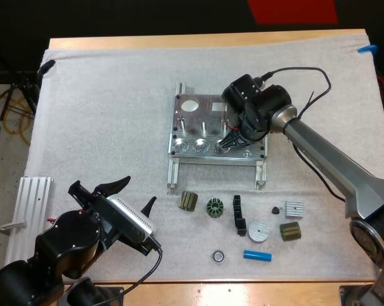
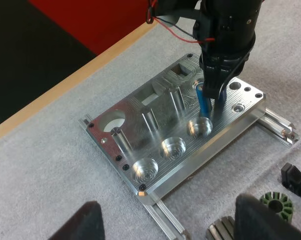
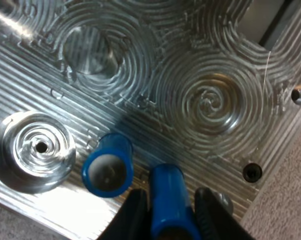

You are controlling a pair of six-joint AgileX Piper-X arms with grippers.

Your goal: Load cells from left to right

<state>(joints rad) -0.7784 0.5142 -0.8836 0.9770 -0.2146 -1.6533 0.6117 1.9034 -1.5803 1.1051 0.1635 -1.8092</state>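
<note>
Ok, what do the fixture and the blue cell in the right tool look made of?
Fixture: bare machined metal, likely aluminium, bright silver with concentric milling rings around its pockets. Blue cell, clamped in the right tool: glossy blue sleeve, probably plastic wrap, judging by the sheen; its core is hidden.

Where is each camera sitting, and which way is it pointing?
High view: behind both arms, looking down over the metal fixture; left gripper, right gripper show.
Left wrist view: left arm, facing the fixture past its open fingers.
Right wrist view: close over the fixture; fingers clamp a blue cylinder.
Shared by high and left wrist: right gripper at the fixture.
</note>
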